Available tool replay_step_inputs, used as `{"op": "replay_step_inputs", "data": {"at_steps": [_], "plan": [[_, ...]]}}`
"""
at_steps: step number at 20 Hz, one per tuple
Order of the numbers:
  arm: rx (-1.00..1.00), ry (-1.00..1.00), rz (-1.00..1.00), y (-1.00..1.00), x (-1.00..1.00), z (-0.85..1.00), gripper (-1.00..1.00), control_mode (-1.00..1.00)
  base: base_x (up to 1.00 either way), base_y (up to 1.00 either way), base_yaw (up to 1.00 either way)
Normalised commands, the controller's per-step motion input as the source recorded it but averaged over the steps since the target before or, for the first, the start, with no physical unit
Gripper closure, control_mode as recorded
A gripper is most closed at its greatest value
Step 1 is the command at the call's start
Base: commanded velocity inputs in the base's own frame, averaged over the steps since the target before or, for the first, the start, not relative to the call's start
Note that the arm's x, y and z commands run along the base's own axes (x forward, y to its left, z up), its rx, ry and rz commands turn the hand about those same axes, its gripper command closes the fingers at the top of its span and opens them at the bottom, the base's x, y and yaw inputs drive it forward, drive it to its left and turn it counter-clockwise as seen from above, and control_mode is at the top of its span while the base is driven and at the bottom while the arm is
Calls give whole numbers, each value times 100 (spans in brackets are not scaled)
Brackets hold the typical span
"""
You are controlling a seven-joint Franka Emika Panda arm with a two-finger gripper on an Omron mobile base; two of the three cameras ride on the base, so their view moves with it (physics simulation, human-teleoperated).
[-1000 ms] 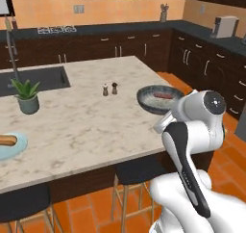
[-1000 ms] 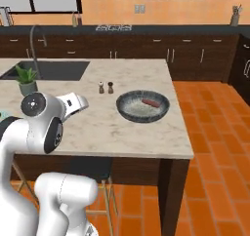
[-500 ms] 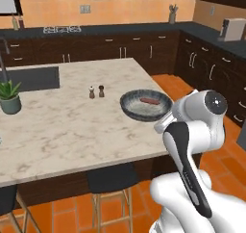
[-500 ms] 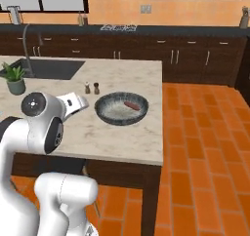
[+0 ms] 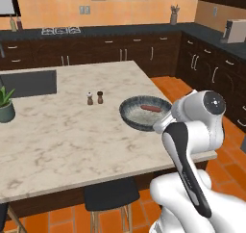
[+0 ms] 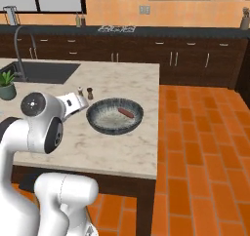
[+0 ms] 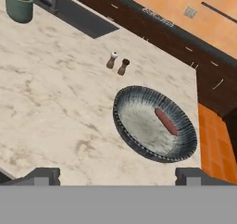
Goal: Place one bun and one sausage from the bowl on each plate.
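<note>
- Sausage (image 7: 165,121), a short reddish-brown link, lies alone in the wide, shallow dark grey bowl (image 7: 124,126) with its paler bluish-grey lining, ahead of the released gripper (image 7: 118,176), whose dark tips stand wide apart and hold nothing.
- Risk, as I judge it: closing off-centre could roll the round link away across the smooth lining.
- From the right base view, the steel tap (image 6: 19,46) beside the sink shows; from the hand view, the bowl's ribbed wall.

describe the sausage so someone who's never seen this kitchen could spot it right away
Start at the marble island counter and go to the wide dark grey bowl near its corner by the orange tile floor. The sausage lies on the bowl's pale lining: a short reddish-brown cylinder, unlike the two small upright shakers standing on the counter beside the bowl.
</note>
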Motion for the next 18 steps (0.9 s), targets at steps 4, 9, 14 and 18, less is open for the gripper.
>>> {"op": "replay_step_inputs", "data": {"at_steps": [4,9,14,18], "plan": [[0,1,-5,-4,10,0,-100,-100,45,-12,-5],[-3,36,-7,-44,80,-1,-100,-100,0,0,0],[-2,31,1,-49,100,-45,-100,-100,0,0,0],[-17,15,0,-28,100,-100,-100,-100,0,0,0]]}}
